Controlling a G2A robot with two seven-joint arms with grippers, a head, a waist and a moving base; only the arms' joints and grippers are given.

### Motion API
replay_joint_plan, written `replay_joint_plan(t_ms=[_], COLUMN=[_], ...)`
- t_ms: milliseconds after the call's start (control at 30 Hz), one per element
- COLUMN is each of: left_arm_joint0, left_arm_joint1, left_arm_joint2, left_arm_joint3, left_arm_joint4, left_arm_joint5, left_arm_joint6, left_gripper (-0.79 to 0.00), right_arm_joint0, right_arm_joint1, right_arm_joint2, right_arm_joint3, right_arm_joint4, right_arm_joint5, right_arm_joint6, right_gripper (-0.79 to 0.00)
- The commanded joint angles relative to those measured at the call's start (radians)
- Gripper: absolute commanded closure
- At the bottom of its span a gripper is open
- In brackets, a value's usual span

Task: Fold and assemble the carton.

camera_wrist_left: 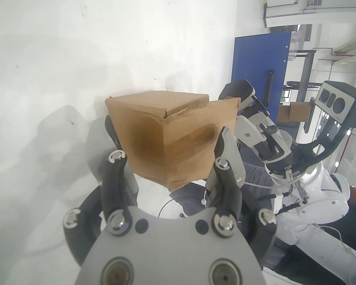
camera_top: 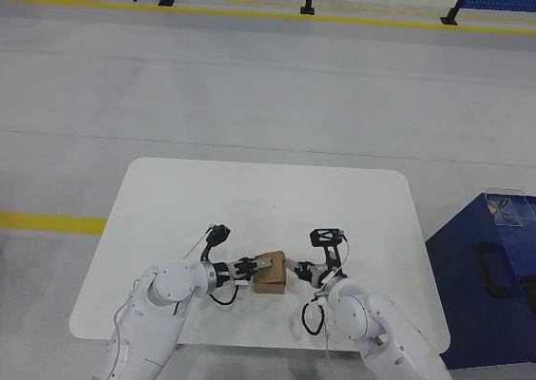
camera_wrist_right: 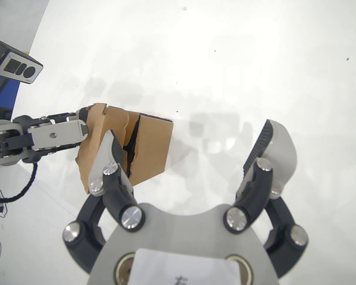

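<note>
My left gripper [camera_top: 247,269] clamps the small brown cardboard carton [camera_top: 270,273], lower centre of frame; right gripper [camera_wrist_right: 190,137] wide open, empty.

Brown boxed carton [camera_top: 270,273], seam gaping, near table's [camera_top: 249,199] front edge.

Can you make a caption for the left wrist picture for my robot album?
The left gripper grips a brown carton between its fingers, white table behind.

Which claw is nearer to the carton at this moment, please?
Left. The left claw is shut on the carton, a finger on either side. The right claw stands open beside its flapped end, one finger close to it; contact unclear.
</note>
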State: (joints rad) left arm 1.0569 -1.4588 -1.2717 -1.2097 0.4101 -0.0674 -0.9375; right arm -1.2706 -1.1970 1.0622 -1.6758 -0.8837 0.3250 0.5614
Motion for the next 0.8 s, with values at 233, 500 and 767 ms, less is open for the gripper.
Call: replay_joint_plan(t_ms=[233, 500, 767], left_arm_joint0=[-0.007, -0.023, -0.037], left_arm_joint1=[0.009, 0.016, 0.023], left_arm_joint2=[0.016, 0.033, 0.048], left_arm_joint3=[0.018, 0.046, 0.058], left_arm_joint4=[-0.030, -0.051, -0.057], left_arm_joint5=[-0.007, -0.019, -0.015], left_arm_joint6=[-0.008, -0.012, -0.015], left_gripper=[-0.526, -0.480, -0.480], right_arm_joint0=[0.006, 0.018, 0.038], right_arm_joint1=[-0.008, -0.017, -0.027], right_arm_joint2=[-0.001, -0.005, -0.014], right_arm_joint3=[0.016, 0.035, 0.056], right_arm_joint4=[0.005, 0.005, 0.005], right_arm_joint5=[-0.005, -0.004, 0.008], right_arm_joint6=[0.007, 0.013, 0.019], right_gripper=[-0.785, -0.785, -0.785])
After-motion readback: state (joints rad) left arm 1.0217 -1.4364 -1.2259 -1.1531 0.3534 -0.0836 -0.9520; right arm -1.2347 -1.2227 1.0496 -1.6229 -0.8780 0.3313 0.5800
